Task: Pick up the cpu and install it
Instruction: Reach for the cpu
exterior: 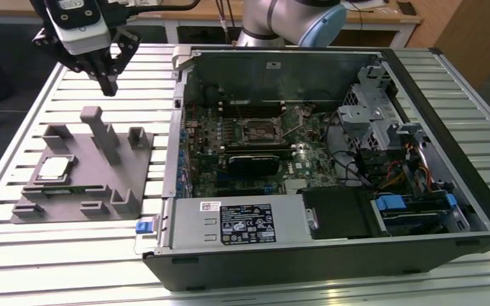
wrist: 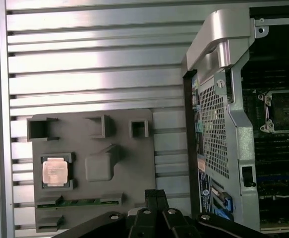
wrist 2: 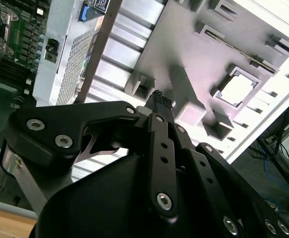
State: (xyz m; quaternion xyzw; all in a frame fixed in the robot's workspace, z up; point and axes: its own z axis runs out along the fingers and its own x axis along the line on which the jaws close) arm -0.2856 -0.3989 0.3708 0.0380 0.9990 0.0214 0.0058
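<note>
Exterior view: the hand [exterior: 109, 88] hangs above the slatted counter [exterior: 23, 255], over the far edge of the grey fixture [exterior: 87, 182], with its fingers pressed together and nothing between them. The cpu [exterior: 53, 167] lies flat in a square recess on the fixture, toward the exterior view's left. It is lower than the hand and nearer the camera, well apart from it, with the fixture's upright blocks standing between the two. The open computer case [exterior: 313, 261] fills the exterior view's right, and the silver-framed socket [exterior: 258, 127] sits on the board inside. Second wrist view: the hand [wrist 2: 159, 99] shows its fingertips closed on each other above the fixture [wrist 2: 184, 44]. The cpu [wrist 2: 237, 90], a pale square in its recess, lies beyond a tall block and off the hand's line. First wrist view: the hand [wrist: 156, 194] is seen from above, and the cpu [wrist: 55, 172] is seated in the fixture [wrist: 129, 163] on the side away from the case [wrist: 218, 124]. The socket [wrist: 285, 110] lies on the opposite side of the hand. The chip is nearly square, with no marked long axis, and its edges run parallel to the fixture's. By this judgement the pick-up has not begun.
</note>
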